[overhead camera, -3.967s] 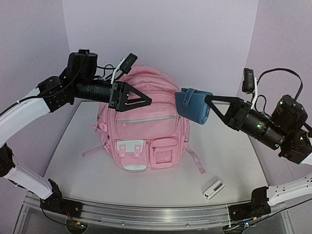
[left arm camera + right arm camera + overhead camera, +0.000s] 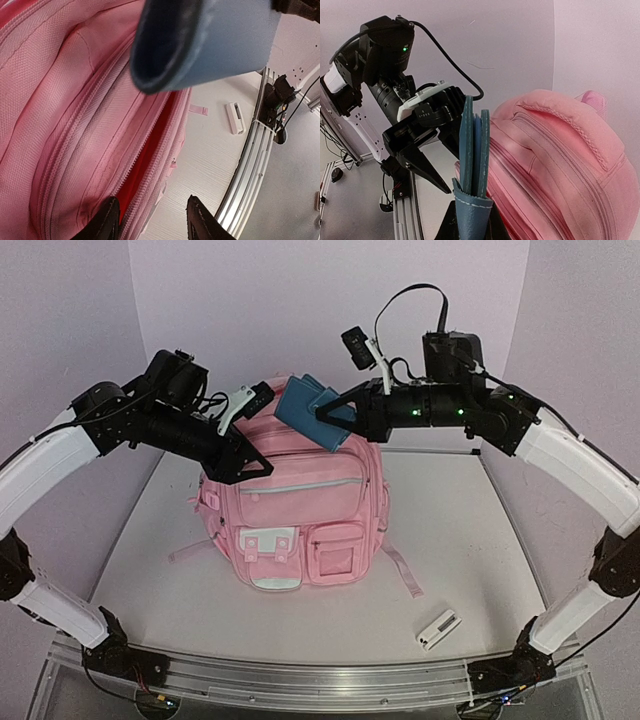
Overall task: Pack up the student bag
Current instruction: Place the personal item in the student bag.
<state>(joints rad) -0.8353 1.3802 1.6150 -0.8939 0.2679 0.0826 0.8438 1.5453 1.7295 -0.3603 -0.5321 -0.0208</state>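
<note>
The pink student bag (image 2: 292, 515) stands upright mid-table, front pockets facing me. Its top zip is open and shows a red lining (image 2: 145, 160). My right gripper (image 2: 338, 410) is shut on a blue leather folder (image 2: 312, 410) and holds it tilted just above the bag's top; the folder also shows in the right wrist view (image 2: 474, 150) and the left wrist view (image 2: 200, 40). My left gripper (image 2: 250, 466) is open at the bag's upper front. One finger (image 2: 107, 220) is at the zip opening, the other (image 2: 200, 220) is outside over the table.
A small white device (image 2: 437, 628) lies on the table at the front right, also seen in the left wrist view (image 2: 235, 117). A pink strap (image 2: 400, 572) trails from the bag's right side. The aluminium rail (image 2: 320, 680) runs along the near edge.
</note>
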